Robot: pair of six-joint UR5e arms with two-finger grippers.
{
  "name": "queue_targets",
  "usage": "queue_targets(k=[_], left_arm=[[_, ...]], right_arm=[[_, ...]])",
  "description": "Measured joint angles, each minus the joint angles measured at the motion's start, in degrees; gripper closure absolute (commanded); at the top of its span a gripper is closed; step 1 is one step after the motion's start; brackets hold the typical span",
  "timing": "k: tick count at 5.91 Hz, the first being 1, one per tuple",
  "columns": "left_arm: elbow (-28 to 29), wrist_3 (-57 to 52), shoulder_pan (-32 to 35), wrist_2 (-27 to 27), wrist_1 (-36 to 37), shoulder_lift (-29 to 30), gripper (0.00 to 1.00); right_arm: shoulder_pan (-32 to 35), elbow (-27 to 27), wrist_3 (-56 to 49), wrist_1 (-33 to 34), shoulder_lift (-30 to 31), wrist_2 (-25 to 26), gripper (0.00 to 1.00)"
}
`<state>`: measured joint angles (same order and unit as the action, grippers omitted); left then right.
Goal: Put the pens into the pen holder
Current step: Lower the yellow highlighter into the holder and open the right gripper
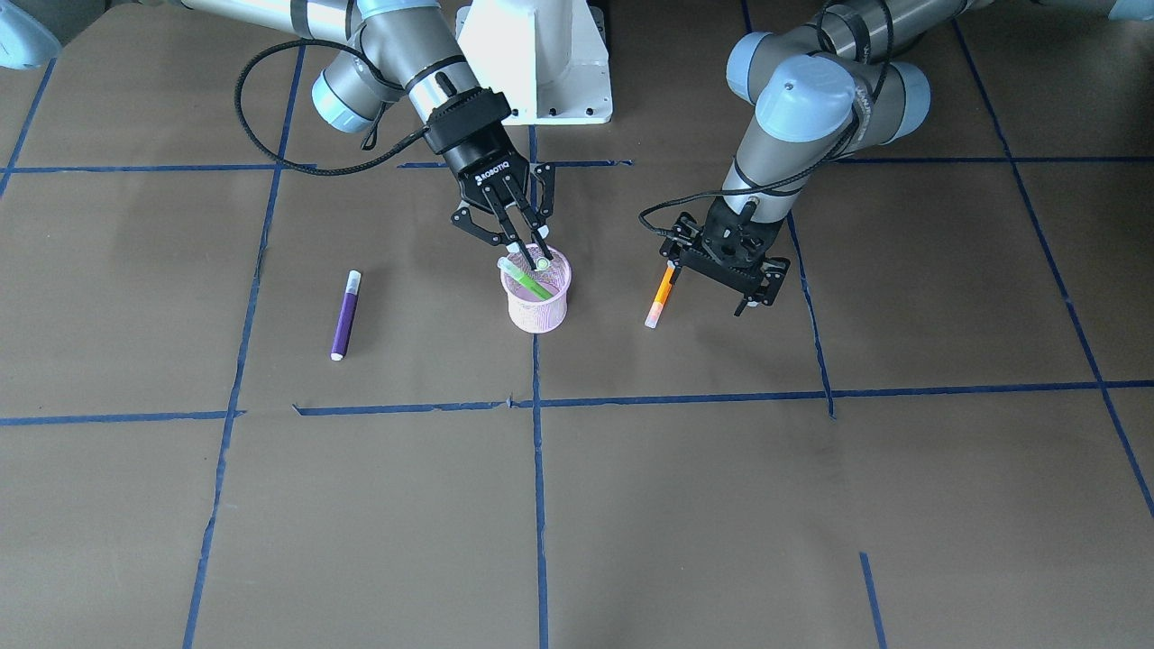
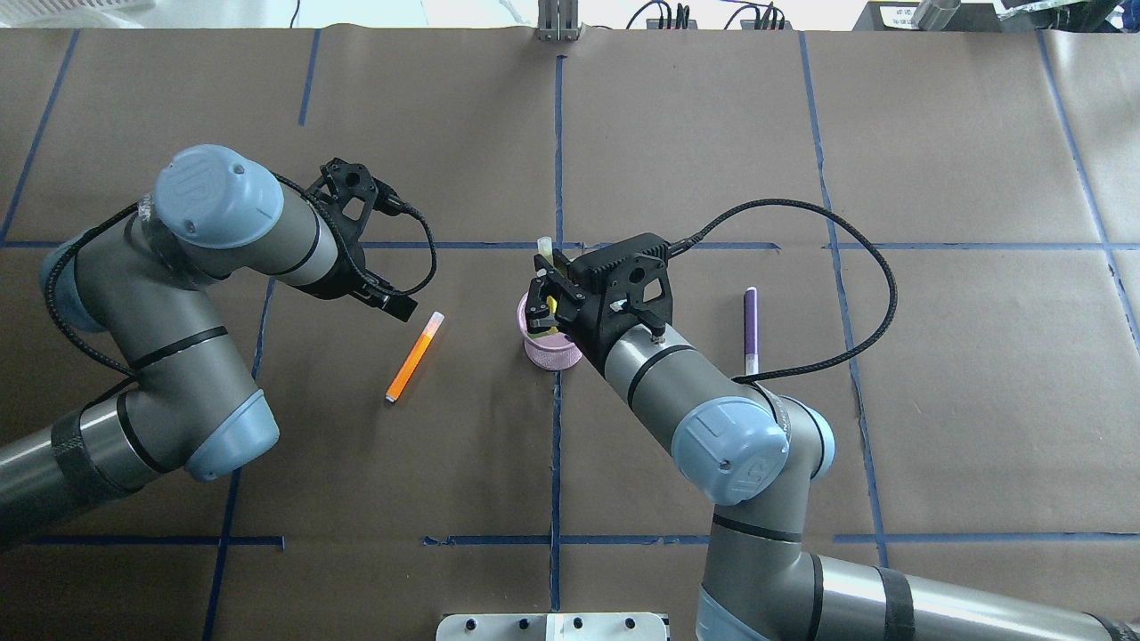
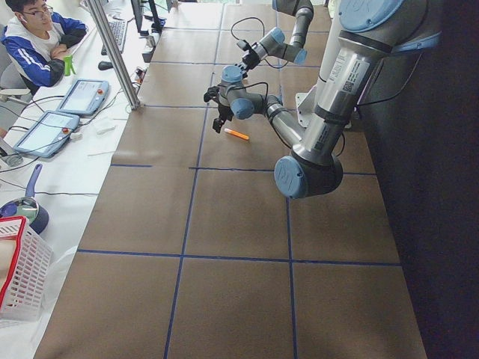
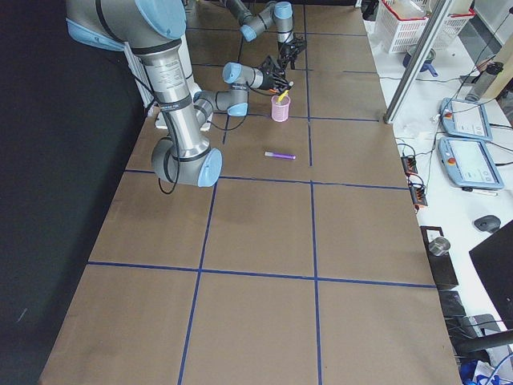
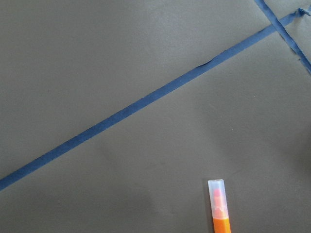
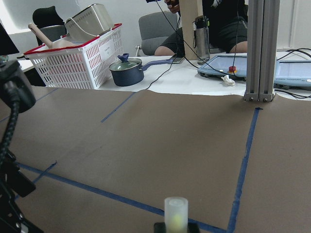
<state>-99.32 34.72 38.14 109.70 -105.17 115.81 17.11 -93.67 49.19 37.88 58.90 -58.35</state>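
The pink mesh pen holder (image 1: 538, 311) stands near the table's middle; it also shows in the overhead view (image 2: 548, 352). My right gripper (image 1: 530, 254) is right over its rim, shut on the yellow pen (image 1: 532, 284). The pen slants down into the cup, and its pale cap (image 6: 175, 213) sticks up between the fingers. The orange pen (image 1: 661, 296) lies flat on the table. My left gripper (image 1: 717, 288) hangs open and empty just beside it; only the pen's cap end (image 5: 219, 208) shows in the left wrist view. The purple pen (image 1: 345, 315) lies alone on the robot's right side.
Blue tape lines (image 1: 538, 505) cross the brown table cover. The white robot base (image 1: 536, 54) stands behind the holder. Beyond the far table edge are a white basket (image 6: 80, 63), a blue pot (image 6: 125, 72), tablets and seated people.
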Motion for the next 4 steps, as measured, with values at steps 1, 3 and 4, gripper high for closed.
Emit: queue_targets(k=[1,3,4], left_arm=[[0.0,0.0,0.0,0.0,0.0,0.0,0.00],[0.0,0.0,0.0,0.0,0.0,0.0,0.00],[0.0,0.0,0.0,0.0,0.1,0.1,0.00]], right_arm=[[0.0,0.6,0.1,0.0,-0.1,0.0,0.00],[-0.2,0.9,0.5,-0.6,-0.3,-0.2,0.00],[0.0,-0.2,0.8,-0.4,-0.3,-0.9,0.00]])
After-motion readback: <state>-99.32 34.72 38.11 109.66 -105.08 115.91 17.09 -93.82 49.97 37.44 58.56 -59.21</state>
